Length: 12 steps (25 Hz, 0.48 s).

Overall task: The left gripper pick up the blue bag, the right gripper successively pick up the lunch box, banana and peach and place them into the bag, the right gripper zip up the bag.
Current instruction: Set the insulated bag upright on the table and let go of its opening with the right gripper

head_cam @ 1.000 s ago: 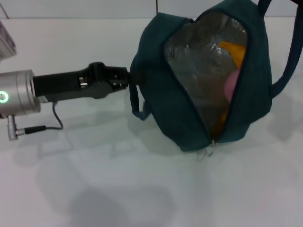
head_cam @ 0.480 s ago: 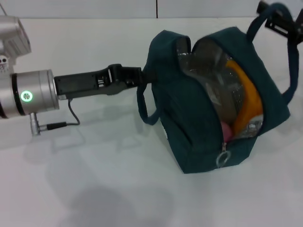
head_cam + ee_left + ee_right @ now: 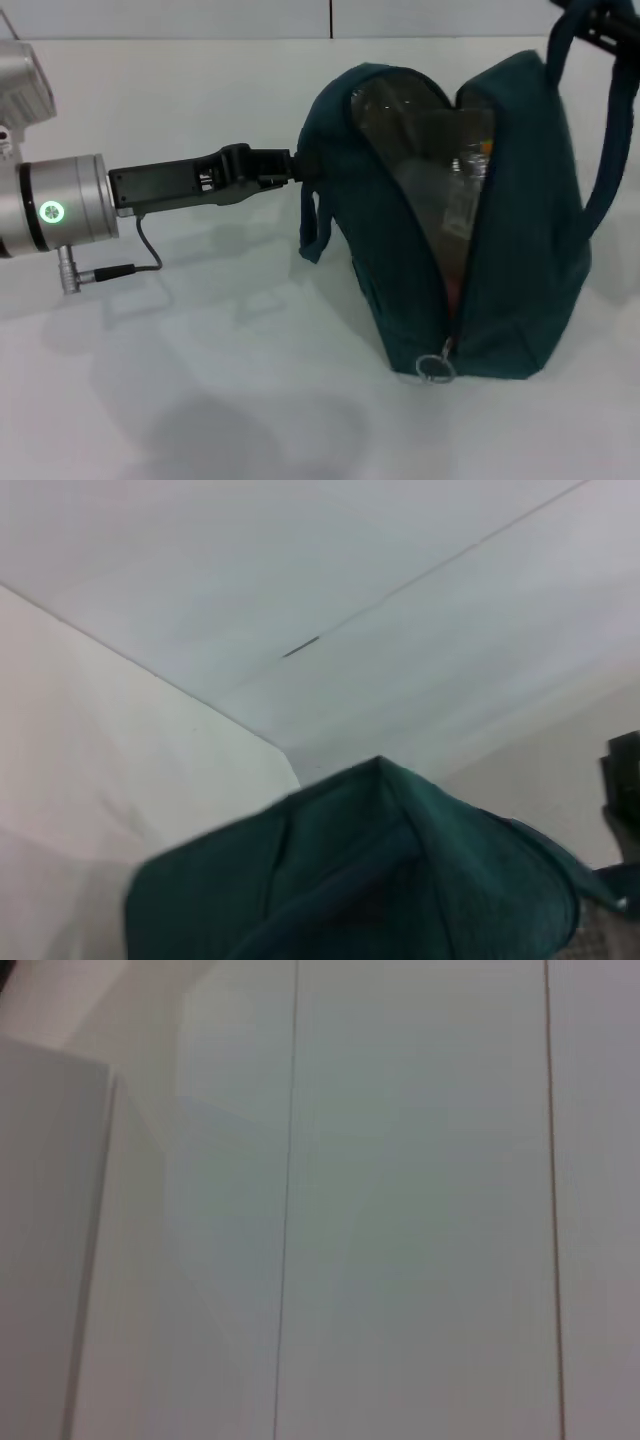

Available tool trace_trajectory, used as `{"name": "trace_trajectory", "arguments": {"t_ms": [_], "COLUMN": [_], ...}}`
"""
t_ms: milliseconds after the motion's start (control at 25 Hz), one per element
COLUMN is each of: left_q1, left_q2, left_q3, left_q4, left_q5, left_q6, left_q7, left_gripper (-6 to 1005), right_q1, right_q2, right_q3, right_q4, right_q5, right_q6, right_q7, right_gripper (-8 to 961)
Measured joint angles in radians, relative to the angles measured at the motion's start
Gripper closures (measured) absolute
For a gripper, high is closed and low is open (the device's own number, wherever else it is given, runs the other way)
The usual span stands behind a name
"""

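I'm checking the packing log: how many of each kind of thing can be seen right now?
Bags: 1, the blue bag, unzipped.
Grippers: 2, the left gripper clamped on the bag's side, the right gripper by its handle.
Lunch boxes: 1, the lunch box inside the bag.
Bananas: 1, the banana, only an orange sliver showing.
Peaches: 0 clearly visible.
Total: 5.
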<state>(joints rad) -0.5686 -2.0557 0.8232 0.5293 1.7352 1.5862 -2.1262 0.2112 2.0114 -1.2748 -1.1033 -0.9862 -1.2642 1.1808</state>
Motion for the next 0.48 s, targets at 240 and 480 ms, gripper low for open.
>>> {"name": "trace_trajectory", "arguments": {"t_ms": [240, 480], "left_q1": [0.001, 0.004], "left_q2": [-0.004, -0.005], "left_q3": [-0.001, -0.005], "left_q4": [-0.002, -0.002], "left_q5": [0.001, -0.005], "left_q6": [-0.011, -0.017], "left_q7": [0.030, 0.040], "left_gripper": [931, 931], "right_q1": [0.030, 0.119], "right_q2": [0.000, -0.007], "right_q3": [0.002, 0.012], "right_q4": [0.082, 0.287], "right_q5": [0.012, -0.090], "right_q6": [0.132, 0.150], "right_q7": [0.008, 0.013], "right_gripper": [214, 215]}}
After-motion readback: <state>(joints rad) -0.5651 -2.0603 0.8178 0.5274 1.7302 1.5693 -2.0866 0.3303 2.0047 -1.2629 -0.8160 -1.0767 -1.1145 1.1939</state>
